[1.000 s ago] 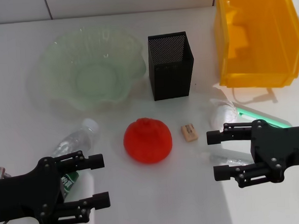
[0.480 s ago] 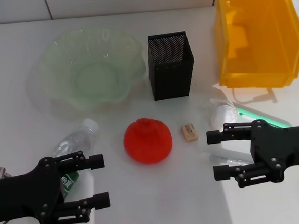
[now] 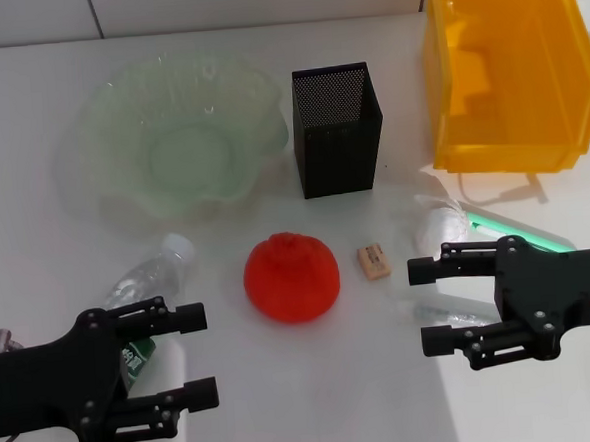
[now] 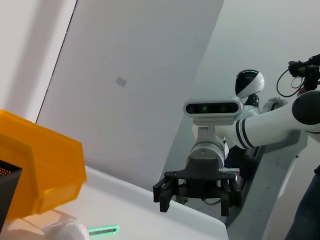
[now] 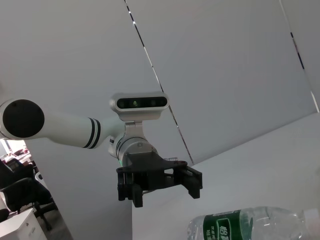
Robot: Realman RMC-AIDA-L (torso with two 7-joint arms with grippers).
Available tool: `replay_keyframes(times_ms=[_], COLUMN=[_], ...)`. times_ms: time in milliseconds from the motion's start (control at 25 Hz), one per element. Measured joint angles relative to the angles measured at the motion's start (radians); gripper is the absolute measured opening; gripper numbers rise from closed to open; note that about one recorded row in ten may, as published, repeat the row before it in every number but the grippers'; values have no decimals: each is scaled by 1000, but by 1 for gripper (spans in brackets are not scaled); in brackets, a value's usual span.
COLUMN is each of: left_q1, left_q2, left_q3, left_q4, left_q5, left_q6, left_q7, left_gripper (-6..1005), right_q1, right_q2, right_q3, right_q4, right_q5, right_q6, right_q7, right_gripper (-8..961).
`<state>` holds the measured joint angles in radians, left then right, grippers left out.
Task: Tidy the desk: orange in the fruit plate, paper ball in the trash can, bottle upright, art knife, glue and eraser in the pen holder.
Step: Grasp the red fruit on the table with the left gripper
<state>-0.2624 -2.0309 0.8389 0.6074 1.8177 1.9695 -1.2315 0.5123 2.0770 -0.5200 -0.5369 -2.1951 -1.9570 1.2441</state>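
White table point(image 3: 28, 117): orange point(image 3: 291, 276), eraser point(image 3: 374, 260), bottle point(image 3: 150, 280) lying.

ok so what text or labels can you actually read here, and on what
Bottle: green label with white print, too blurred to read.
Right end effector: small white sticker on its housing with dark characters, too small to read.
Eraser: faint mark on its face, not readable.
Orange, fruit plate, pen holder, trash can: no text visible.
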Motion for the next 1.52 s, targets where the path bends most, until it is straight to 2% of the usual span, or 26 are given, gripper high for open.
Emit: replay_keyframes(times_ms=[240, 320, 480, 520, 600, 680, 720, 760, 800, 880, 960, 1000, 1080, 1320, 1400, 1520], left_q1=[-1, -23, -53, -53, -113, -153, -153, -175, -219, -249, -249, -266, -283, -297, -294, -291], left_q2=[0, -3, -21, -21, -36, -39, -39, -39, -39, -40, -40, -41, -41, -41, -42, -41], left_q3=[-2, -4, 3, 3, 20, 54, 54, 77, 145, 219, 219, 307, 382, 420, 472, 495], left_q4=[6, 109, 234, 234, 336, 363, 363, 372, 394, 431, 431, 473, 503, 504, 501, 499], left_q5=[0, -1, 6, 6, 76, 111, 111, 125, 155, 192, 192, 223, 244, 256, 263, 264], left_q6=[-2, -12, -22, -22, -59, -88, -88, -106, -152, -218, -218, -285, -344, -413, -489, -513], left_q7=[-29, -182, -306, -306, -437, -501, -501, -538, -614, -682, -682, -736, -773, -775, -753, -734], left_gripper=[721, 718, 712, 710, 707, 704, 702, 700, 699, 696, 693, 691, 688, 678, 675, 670], right_q1=[-16, -23, -56, -63, -76, -90, -96, -101, -106, -113, -122, -127, -139, -167, -169, -169], right_q2=[-6, -9, -18, -21, -24, -26, -27, -29, -30, -32, -33, -34, -35, -35, -35, -35], right_q3=[0, 0, 9, 14, 25, 35, 38, 39, 40, 43, 48, 51, 57, 79, 83, 85], right_q4=[-5, -6, -13, -15, -16, -18, -19, -21, -21, -22, -22, -22, -26, -26, -26, -25], right_q5=[28, 37, 60, 62, 62, 63, 63, 63, 63, 63, 63, 63, 63, 63, 63, 63], right_q6=[26, 34, 50, 52, 52, 53, 54, 54, 56, 61, 64, 65, 66, 66, 65, 61], right_q7=[-1, -3, -19, -21, -24, -26, -26, -26, -26, -26, -27, -27, -29, -50, -51, -51], right_gripper=[788, 788, 787, 787, 787, 787, 787, 787, 787, 787, 787, 787, 787, 786, 786, 786])
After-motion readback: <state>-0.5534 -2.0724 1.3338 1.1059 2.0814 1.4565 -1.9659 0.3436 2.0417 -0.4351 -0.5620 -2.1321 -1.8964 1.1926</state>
